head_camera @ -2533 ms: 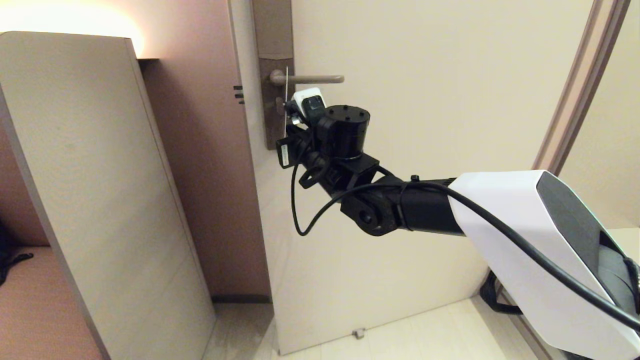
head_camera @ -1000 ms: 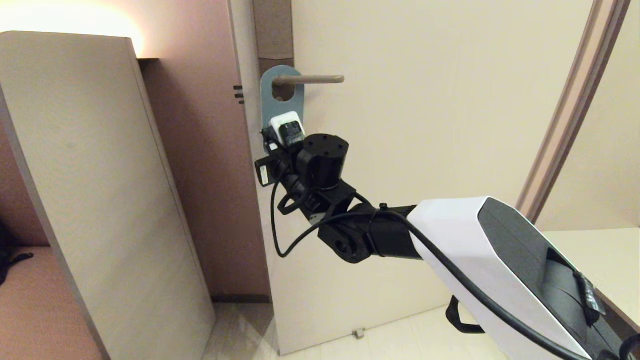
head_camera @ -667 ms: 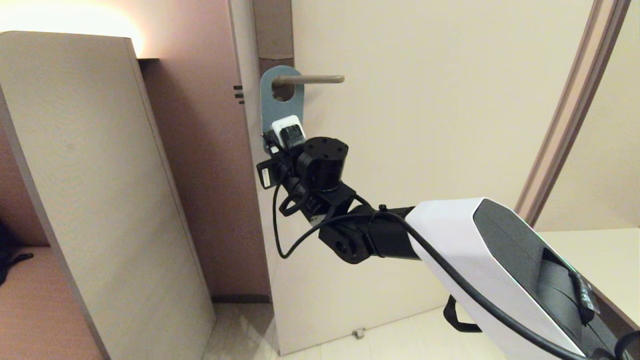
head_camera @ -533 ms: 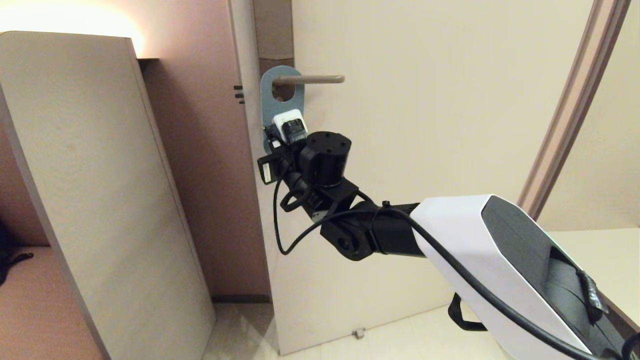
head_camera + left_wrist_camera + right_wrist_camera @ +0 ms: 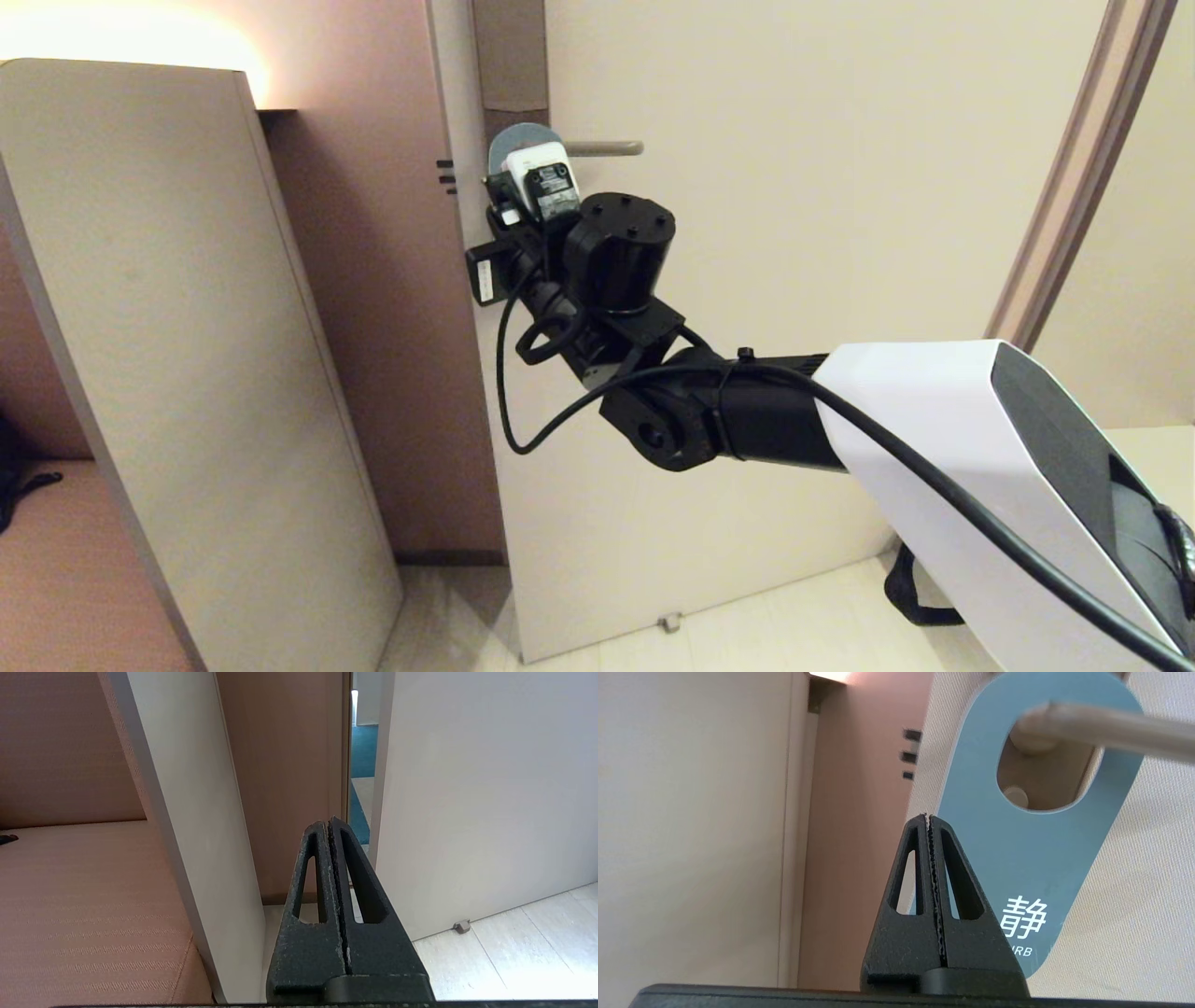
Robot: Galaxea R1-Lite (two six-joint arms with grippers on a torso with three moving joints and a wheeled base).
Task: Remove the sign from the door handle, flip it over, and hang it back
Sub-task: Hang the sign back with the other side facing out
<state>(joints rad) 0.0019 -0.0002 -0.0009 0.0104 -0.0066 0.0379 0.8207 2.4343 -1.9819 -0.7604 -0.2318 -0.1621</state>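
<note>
The light blue sign (image 5: 1041, 858) with white lettering hangs flat by its hole on the door handle (image 5: 1101, 725). My right gripper (image 5: 928, 816) is shut with nothing between its jaws. Its tip is just in front of the sign's edge, below the hole. In the head view only the sign's rounded top (image 5: 512, 140) shows above the right wrist camera (image 5: 541, 187), beside the handle (image 5: 607, 147); the fingers are hidden there. My left gripper (image 5: 328, 821) is shut and empty, held low, out of the head view.
The cream door (image 5: 794, 233) stands ajar. A tall beige panel (image 5: 187, 327) is close on the left with a narrow gap to the door edge. A small door stop (image 5: 668, 622) is on the floor. The door frame (image 5: 1074, 187) is at the right.
2.5 s ago the sign was edge-on at the handle, by my right gripper. A second ago it hung flat, the gripper below. The gripper has since risen in front of the sign.
</note>
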